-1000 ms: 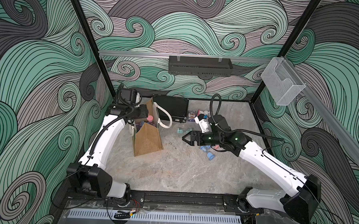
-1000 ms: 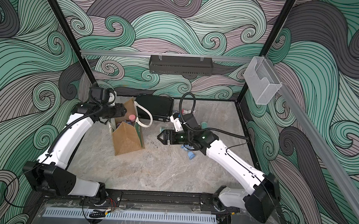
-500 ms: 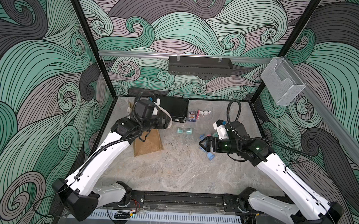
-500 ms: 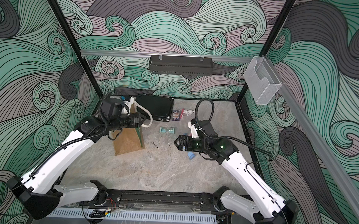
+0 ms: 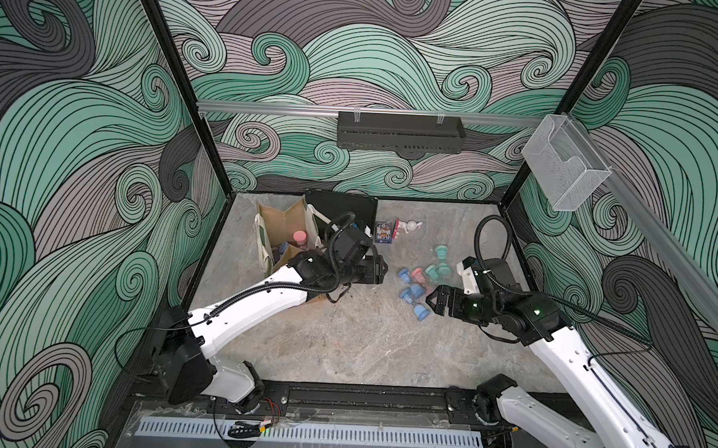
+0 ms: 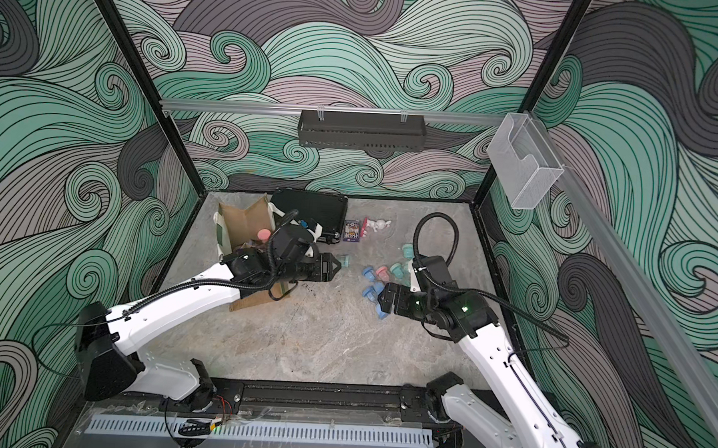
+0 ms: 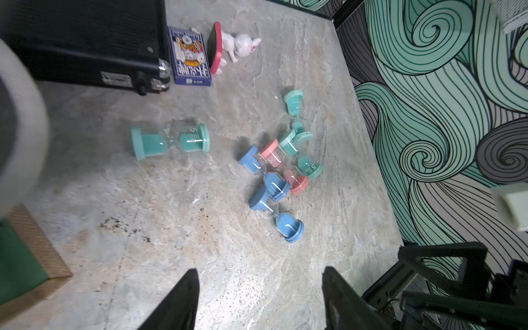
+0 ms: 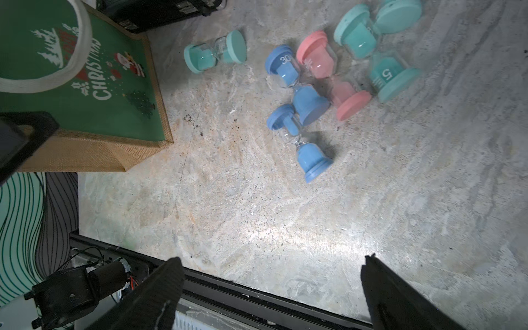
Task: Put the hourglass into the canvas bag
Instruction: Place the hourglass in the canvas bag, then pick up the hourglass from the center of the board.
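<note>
The canvas bag [image 5: 284, 230] [image 6: 245, 222] stands upright at the back left, mouth open, with a pink hourglass [image 5: 299, 238] inside. Its green side panel [image 8: 85, 85] shows in the right wrist view. A lone teal hourglass [image 7: 170, 141] [image 8: 214, 54] [image 6: 343, 259] lies on the table just right of the bag. My left gripper [image 5: 383, 270] [image 7: 260, 274] hangs open and empty above the table, pointing to the right. Several blue, pink and teal hourglasses [image 5: 419, 281] [image 7: 277, 168] [image 8: 314, 80] lie in a heap further right. My right gripper [image 5: 433, 303] [image 8: 271, 260] is open and empty at the heap's near side.
A flat black case [image 5: 341, 207] [image 7: 85, 37] lies behind the bag. A blue card box [image 5: 383, 231] [image 7: 188, 57] and a white rabbit figurine [image 5: 409, 226] [image 7: 237, 45] sit beside it. A black tray [image 5: 399, 131] hangs on the back wall, a clear holder [image 5: 563, 167] on the right rail.
My left arm swung from over the bag's mouth out to the table's middle, its jaws a little wider. My right gripper pulled back to the right, past the heap.
</note>
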